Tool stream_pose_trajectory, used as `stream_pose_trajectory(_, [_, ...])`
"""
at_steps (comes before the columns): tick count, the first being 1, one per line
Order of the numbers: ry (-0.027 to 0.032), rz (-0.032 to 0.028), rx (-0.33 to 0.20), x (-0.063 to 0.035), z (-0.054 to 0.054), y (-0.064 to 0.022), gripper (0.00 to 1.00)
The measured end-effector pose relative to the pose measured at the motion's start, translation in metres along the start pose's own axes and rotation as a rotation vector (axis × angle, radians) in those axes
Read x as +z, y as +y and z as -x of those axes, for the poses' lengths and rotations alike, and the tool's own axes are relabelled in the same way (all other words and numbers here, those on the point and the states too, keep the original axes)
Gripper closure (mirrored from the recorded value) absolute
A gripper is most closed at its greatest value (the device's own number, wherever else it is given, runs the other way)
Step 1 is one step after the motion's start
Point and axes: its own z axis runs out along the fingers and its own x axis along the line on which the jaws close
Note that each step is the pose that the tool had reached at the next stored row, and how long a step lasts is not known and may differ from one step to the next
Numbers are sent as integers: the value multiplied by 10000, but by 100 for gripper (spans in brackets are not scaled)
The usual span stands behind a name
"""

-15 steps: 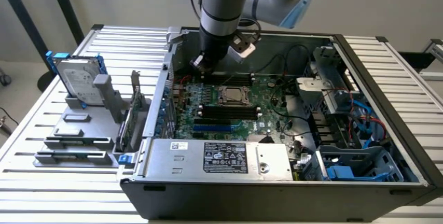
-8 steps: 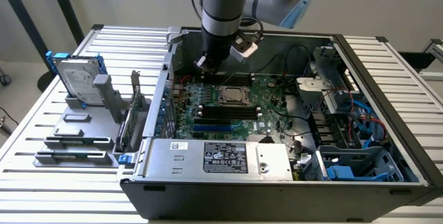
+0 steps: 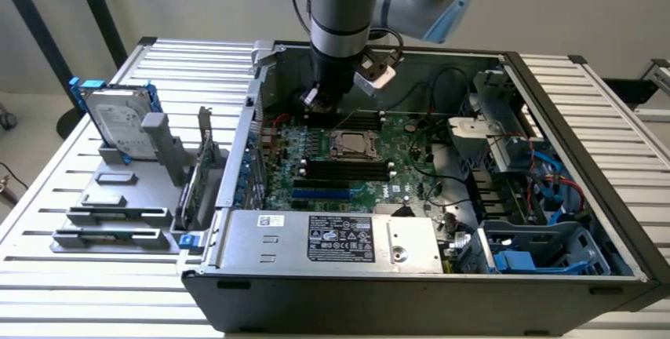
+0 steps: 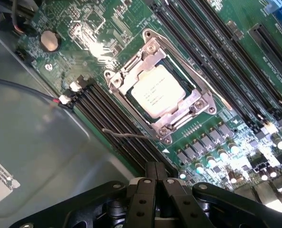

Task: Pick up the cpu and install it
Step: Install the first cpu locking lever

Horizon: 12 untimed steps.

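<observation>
Hanging over the far end of the open computer case, the arm has its gripper down inside, just above the back edge of the green motherboard. From the wrist view the two fingers are pressed together with nothing between them, so the pincer is closed and empty.

The cpu sits in its socket near the middle of the board, its pale silver-grey top facing up inside the metal retention frame; in the exterior view it lies a little nearer the camera than the gripper, apart from it. Black memory slots run in rows beside the socket on both sides, and a round coin battery shows on the board in the wrist view. A thin wire lever lies along the socket's edge.

Nearest the camera, a grey power supply with a black label lies across the case. On the slatted table, on the exterior view's left, a grey parts holder stands with a hard drive upright in blue rails.
</observation>
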Motion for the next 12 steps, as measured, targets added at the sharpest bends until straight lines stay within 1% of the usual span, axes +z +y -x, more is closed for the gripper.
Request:
stream_pose_trajectory(2, [73,85,-35,5,-17,20,89])
stream_pose_trajectory(5, [179,200,-83,19,-20,29,89])
stream_pose_trajectory(6, [208,229,-96,29,-19,31,89])
stream_pose_trajectory(8, [246,272,-115,53,-13,37,89])
stream_pose_trajectory(12, [281,311,-130,123,4,50,89])
